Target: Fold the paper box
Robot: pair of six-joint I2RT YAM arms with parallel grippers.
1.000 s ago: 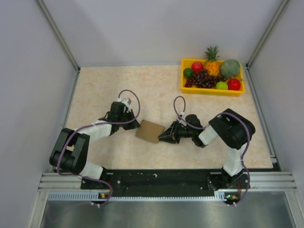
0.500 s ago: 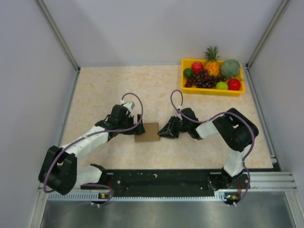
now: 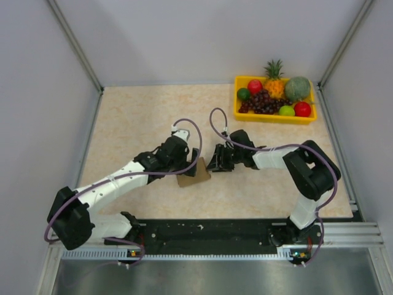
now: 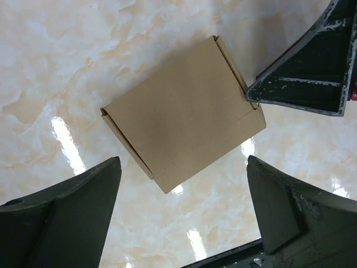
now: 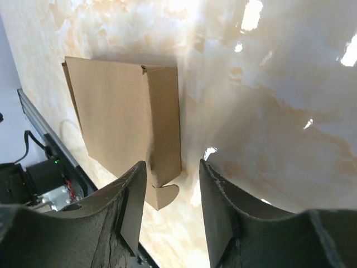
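box (image 4: 184,106) looks closed — my left end effector (image 4: 183,167) spread wide above it, right end effector (image 5: 172,167) apart at its tab (image 5: 164,196); i'd lift straight off, no nudging.

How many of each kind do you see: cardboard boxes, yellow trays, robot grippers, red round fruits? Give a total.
paper box: 1
yellow tray: 1
left gripper, right gripper: 2
red round fruits: 2
Total: 6
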